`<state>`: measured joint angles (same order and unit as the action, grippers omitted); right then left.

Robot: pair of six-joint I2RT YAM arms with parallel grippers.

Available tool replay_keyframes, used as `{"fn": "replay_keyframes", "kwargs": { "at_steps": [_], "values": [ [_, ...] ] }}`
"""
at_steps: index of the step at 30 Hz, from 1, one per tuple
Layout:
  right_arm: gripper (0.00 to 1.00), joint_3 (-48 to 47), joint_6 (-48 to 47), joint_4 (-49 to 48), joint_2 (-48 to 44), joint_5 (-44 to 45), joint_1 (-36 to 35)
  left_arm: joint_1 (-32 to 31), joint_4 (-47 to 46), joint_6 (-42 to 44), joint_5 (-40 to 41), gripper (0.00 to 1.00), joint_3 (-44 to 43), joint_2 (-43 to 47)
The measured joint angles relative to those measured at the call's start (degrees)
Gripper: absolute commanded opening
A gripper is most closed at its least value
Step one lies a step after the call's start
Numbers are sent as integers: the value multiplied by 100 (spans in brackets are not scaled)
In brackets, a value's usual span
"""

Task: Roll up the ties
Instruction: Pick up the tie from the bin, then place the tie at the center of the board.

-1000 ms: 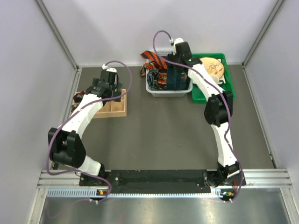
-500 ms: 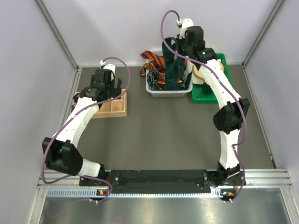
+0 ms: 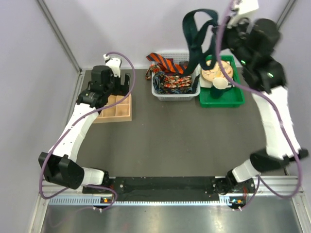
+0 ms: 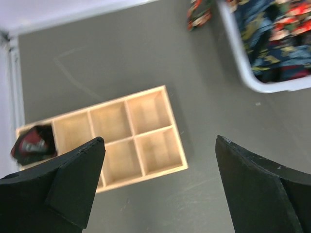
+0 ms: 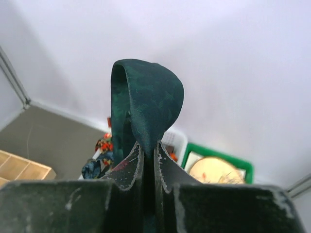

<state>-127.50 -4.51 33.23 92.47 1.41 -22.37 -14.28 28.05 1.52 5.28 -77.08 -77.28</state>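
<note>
A long, narrow dark teal fabric necktie (image 3: 193,46) hangs in the air, not yet rolled. It is looped over the tips of the right gripper (image 5: 148,145), with its tail trailing down toward the bin below. The gripper's two fingers are pressed together, pinching a fold of the tie between them. The arm is raised high above the far side of the table.

Below and to the left of that gripper sits a grey plastic bin (image 3: 175,95). It holds a heap of dark ties with red multicoloured patterns (image 3: 174,81), all unrolled. An orange-and-black diagonally striped tie (image 3: 163,61) is draped over the bin's far rim.

The left gripper (image 4: 159,141) hovers with its fingers spread wide, holding and touching nothing. Directly beneath it is a shallow wooden box divided into compartments (image 4: 177,141). An end compartment, under the gripper's left finger, holds one dark red rolled tie (image 4: 31,143). The other visible compartments are bare.

The task looks to be at an early stage: one tie appears rolled and stored, the teal one is only picked up, and several more wait.
</note>
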Motion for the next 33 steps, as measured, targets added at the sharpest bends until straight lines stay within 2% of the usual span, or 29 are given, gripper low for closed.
{"fn": "replay_keyframes", "kwargs": {
  "at_steps": [5, 11, 14, 17, 19, 22, 24, 25, 26, 29, 31, 33],
  "values": [
    [0, 1351, -662, -310, -2055, 28, 0, 0, -328, 48, -721, 99, 42, 306],
    [0, 3021, -1729, -212, -3685, -610, 0, 0, -706, 9, -1217, 99, 625, 953],
    [0, 3552, -2164, 131, -3716, -1296, 0, 0, -588, 17, -1298, 99, 800, 1126],
    [0, 4096, -2413, 466, -3283, -1873, -107, 81, -160, 50, -1351, 99, 802, 1161],
    [0, 4367, -2496, 520, -2839, -1967, -435, 328, 157, 61, -1528, 99, 815, 1165],
    [0, 5156, -2575, 201, -2133, -1810, -1292, 1134, 509, 149, -2044, 99, 1051, 1294],
    [20, 5947, -2656, -201, -1803, -1563, -2120, 1720, 662, 284, -2363, 99, 1388, 1523],
    [49, 6229, -2695, -299, -1604, -1467, -2529, 1963, 730, 352, -2441, 99, 1611, 1700],
    [62, 6424, -2717, -407, -1364, -1425, -2905, 2055, 800, 422, -2494, 99, 1742, 1823],
    [84, 6435, -2708, -621, -586, -1307, -3606, 2133, 1012, 640, -2702, 99, 2046, 2153],
    [98, 6277, -2629, -610, -264, -1198, -3722, 2140, 1064, 778, -2806, 99, 2105, 2208],
    [99, 6142, -2553, -570, -199, -1095, -3644, 2168, 1064, 925, -2883, 99, 2142, 2184]
  ]
}}
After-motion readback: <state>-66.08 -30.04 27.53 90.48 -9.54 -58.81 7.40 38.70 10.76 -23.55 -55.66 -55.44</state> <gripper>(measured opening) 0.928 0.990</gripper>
